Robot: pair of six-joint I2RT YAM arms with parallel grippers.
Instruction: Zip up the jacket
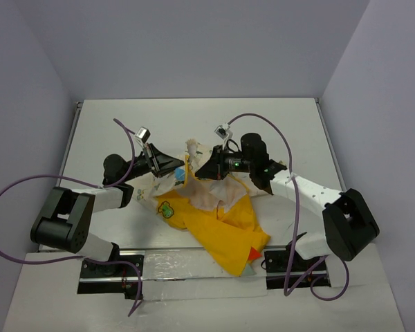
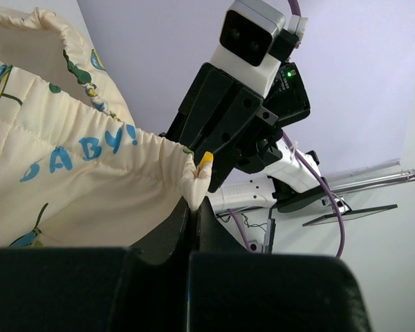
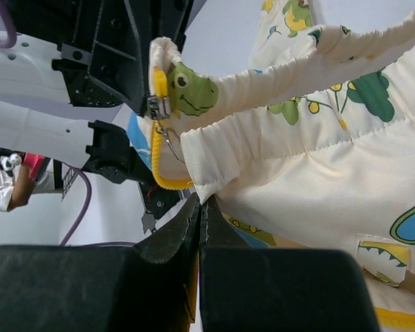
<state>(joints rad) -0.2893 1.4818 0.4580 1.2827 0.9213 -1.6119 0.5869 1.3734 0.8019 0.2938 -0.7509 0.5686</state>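
1. The jacket (image 1: 221, 221) lies bunched in the middle of the table (image 1: 194, 117). Its yellow shell is spread toward the near edge, and its cream cartoon-print lining is lifted up between the two arms.
2. A small metal zip slider (image 3: 158, 107) sits on the yellow zip tape at a raised hem corner, right at the left gripper's fingertips.
3. The right gripper (image 3: 200, 204) is clenched on the cream hem right under that tape.
4. The left gripper (image 2: 194, 207) is clamped on that cream corner, with a yellow zip tip (image 2: 204, 161) poking up just above its pinch.
5. The two grippers face each other closely.
6. To me this is the joining step, with the zip not yet run up.
7. The next move calls for lining the zip end on the right gripper's side up with the slider and seating it, with both hems held taut.
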